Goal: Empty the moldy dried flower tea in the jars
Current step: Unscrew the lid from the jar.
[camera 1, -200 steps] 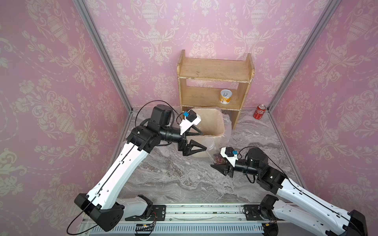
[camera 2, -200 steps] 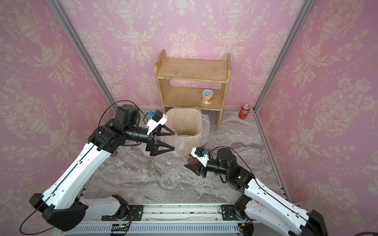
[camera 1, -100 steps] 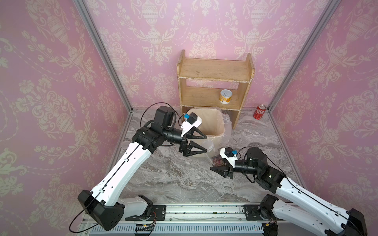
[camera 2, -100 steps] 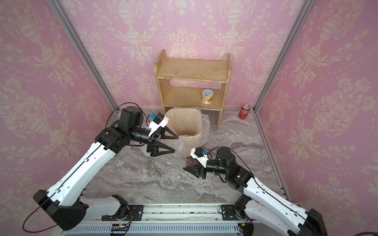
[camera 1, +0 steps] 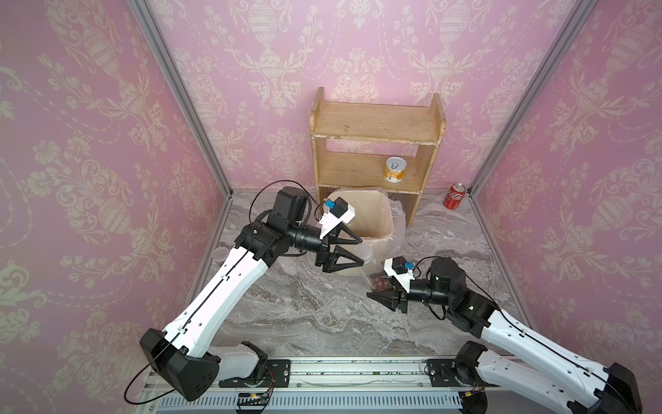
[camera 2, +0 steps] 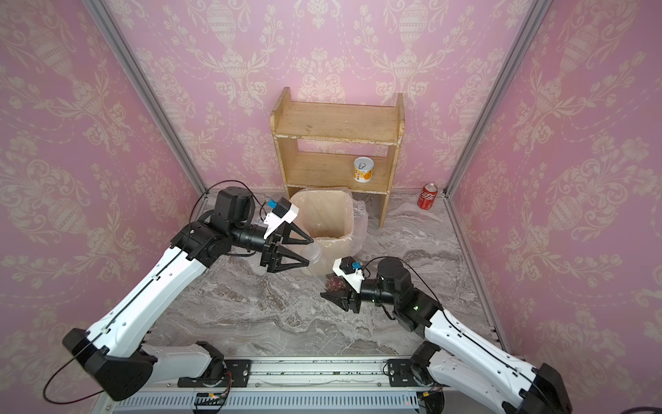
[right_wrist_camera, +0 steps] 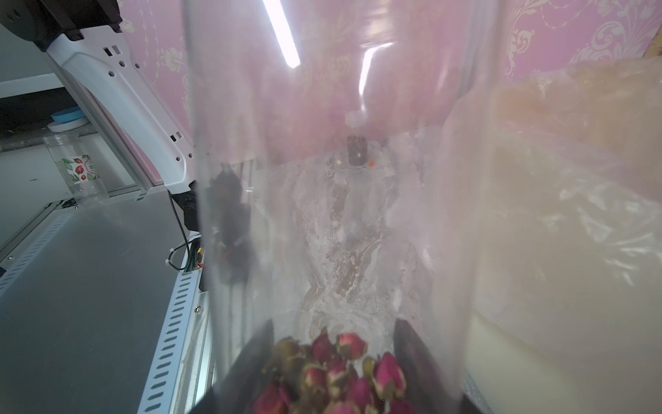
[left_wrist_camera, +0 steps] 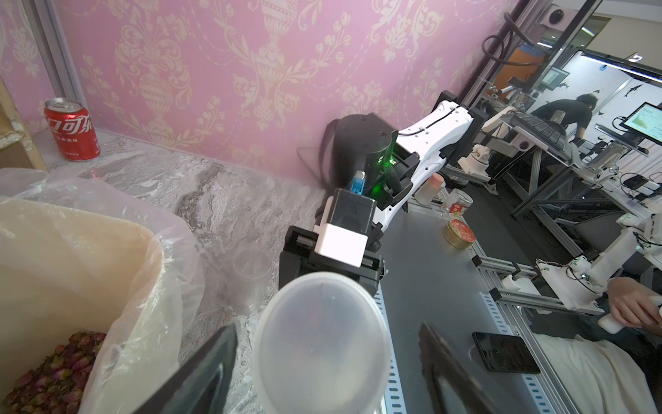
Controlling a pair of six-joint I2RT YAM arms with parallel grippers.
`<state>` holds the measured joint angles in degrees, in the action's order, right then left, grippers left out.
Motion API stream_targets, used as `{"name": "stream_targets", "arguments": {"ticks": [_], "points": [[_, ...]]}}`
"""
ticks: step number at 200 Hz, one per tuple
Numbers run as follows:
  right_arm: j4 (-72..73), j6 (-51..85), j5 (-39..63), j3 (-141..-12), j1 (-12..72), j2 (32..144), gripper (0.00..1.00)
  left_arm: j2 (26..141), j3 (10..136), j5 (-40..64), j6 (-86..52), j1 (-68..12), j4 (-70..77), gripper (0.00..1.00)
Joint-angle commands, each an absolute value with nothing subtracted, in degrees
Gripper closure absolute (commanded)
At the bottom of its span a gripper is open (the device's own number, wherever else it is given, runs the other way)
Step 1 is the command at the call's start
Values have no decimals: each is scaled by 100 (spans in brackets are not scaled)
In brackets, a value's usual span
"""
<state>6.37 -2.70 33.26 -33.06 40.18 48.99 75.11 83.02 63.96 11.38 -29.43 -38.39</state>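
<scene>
Top views, clock: 12 is the back wall, 6 the front rail.
Counter: grey-and-white marbled surface (camera 1: 322, 315) with brownish veins, covering the whole floor of the cell.
Walls: pink wallpaper (camera 1: 89, 143) with a cream urn-and-garland pattern on three sides; aluminium posts (camera 1: 181, 96) in the back corners.
Front edge: aluminium rail (camera 1: 358, 372) at 6 o'clock, carrying both arm bases.
Shelf: two-tier wooden shelf (camera 1: 376, 122) against the wall at 12 o'clock, with a yellow-and-white tin (camera 1: 395, 170) on its lower board.
Cola can: red can (camera 1: 455, 195), upright in the back corner at 2 o'clock, apart from the shelf.
Bin: beige bin (camera 1: 372, 215) with a clear liner (left_wrist_camera: 168, 258), just in front of the shelf; dried flower tea (left_wrist_camera: 53, 372) lies in its bottom.
Loose lid: translucent round loose lid (camera 1: 219, 253), flat on the counter at 9 o'clock, beside the wall.
Open jar: clear open jar (left_wrist_camera: 250, 267), upright just beside the liner.
Lidded jar: clear lidded jar (right_wrist_camera: 358, 215) at the bin's 5 o'clock, with dried flower tea heaped at its lower end. Whether it rests on the counter cannot be told.
Left fingers: left fingers (left_wrist_camera: 211, 372) are spread to either side of the lid (left_wrist_camera: 322, 340), with a gap showing on each side, so nothing is gripped.
Right fingers: right fingers (camera 1: 381, 298) are closed on the lower part of the lidded jar.
Beyond the cell: the left wrist view shows a grey bench (left_wrist_camera: 430, 269) with small tins (left_wrist_camera: 458, 233) and a dark phone (left_wrist_camera: 505, 353). Farther off, a person (left_wrist_camera: 566, 111) is near a lit monitor (left_wrist_camera: 644, 122).
</scene>
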Motion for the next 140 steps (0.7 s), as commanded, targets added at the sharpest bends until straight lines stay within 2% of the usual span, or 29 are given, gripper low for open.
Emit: {"name": "stream_targets", "arguments": {"ticks": [1,22,64,96,112,132,140], "points": [[809,-183,3428,-3522,3988,4929,71,7553,8259,6142,1344,-2958,-4049,17],[791,-183,3428,-3520,3985,4946,71,7585,8270,6180,1325,-2978,-4035,22],[750,-208,3415,-3542,3985,4956,71,7593,8250,6170,1257,-3012,-3972,44],[538,-342,3270,-3618,3989,4953,71,7609,8252,5927,870,-3041,-3823,57],[418,-427,2950,-3650,3983,4949,72,7635,8255,5529,176,-3057,-3542,66],[413,-530,2546,-3631,3987,4948,73,7784,8501,4616,-943,-3210,-3477,69],[430,-520,2302,-3629,3987,4952,73,7882,8697,4230,-1361,-3328,-3638,74]]}}
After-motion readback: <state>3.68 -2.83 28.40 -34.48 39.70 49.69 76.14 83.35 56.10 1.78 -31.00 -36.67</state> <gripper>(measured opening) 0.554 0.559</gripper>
